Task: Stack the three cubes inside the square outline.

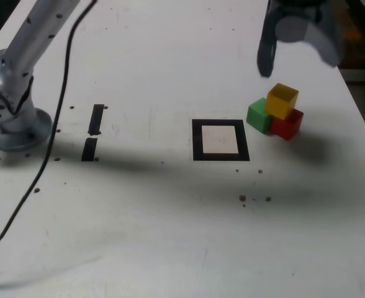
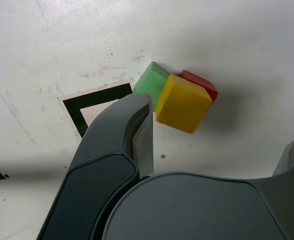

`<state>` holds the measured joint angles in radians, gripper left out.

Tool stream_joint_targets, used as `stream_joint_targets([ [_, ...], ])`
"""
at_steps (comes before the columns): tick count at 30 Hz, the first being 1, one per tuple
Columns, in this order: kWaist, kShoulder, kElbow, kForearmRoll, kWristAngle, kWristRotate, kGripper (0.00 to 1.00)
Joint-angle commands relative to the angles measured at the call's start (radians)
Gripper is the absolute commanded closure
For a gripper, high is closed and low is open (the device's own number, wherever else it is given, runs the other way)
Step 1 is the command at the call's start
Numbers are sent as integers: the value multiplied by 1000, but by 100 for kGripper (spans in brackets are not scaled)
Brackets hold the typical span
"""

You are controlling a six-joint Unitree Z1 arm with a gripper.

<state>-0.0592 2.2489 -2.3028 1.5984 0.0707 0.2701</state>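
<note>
The exterior view showed the white table [image 1: 170, 236] with the square outline [image 1: 220, 140], a black tape frame around a white centre, lying flat near the middle. All three cubes sat outside that outline, just beside it on the exterior view's right. The green cube [image 1: 257, 115] was nearest the outline, close to its upper right corner but not touching the tape. The red cube [image 1: 288, 124] stood against the green one on the side away from the outline. The yellow cube [image 1: 282, 100] rested on top of both, tilted and bridging the pair. Beyond the cubes from the outline, at the far edge of the picture, the gripper [image 1: 297, 43] hung above the table, dark and blurred, clear of the cubes. Well away from the outline on the exterior view's left lay two short black tape strips [image 1: 93, 133], end to end, and farther that way stood the arm's grey base [image 1: 12, 121] with a black cable [image 1: 58, 118] trailing across the table. A few dark specks [image 1: 254, 198] dotted the surface just below the outline.

In the wrist view, the gripper's [image 2: 217, 150] fingers [image 2: 143, 135] were spread wide and gripped nothing; the yellow cube [image 2: 182, 103] showed in the gap between them, with the green cube [image 2: 150, 81] and red cube [image 2: 201, 84] under it and a corner of the square outline [image 2: 89, 102] beside the green one.
</note>
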Motion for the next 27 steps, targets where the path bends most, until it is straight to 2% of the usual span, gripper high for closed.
stream_joint_targets([
  [1,-4,0,28,9,-9,18,6],
  [6,-7,24,56,1,-25,79,6],
  [11,-8,58,33,-16,-22,105,8],
  [15,-8,81,31,-27,-10,107,14],
  [19,-8,95,31,-33,10,107,26],
  [22,-8,97,29,-34,25,104,40],
  [27,-8,96,19,-36,33,100,56],
])
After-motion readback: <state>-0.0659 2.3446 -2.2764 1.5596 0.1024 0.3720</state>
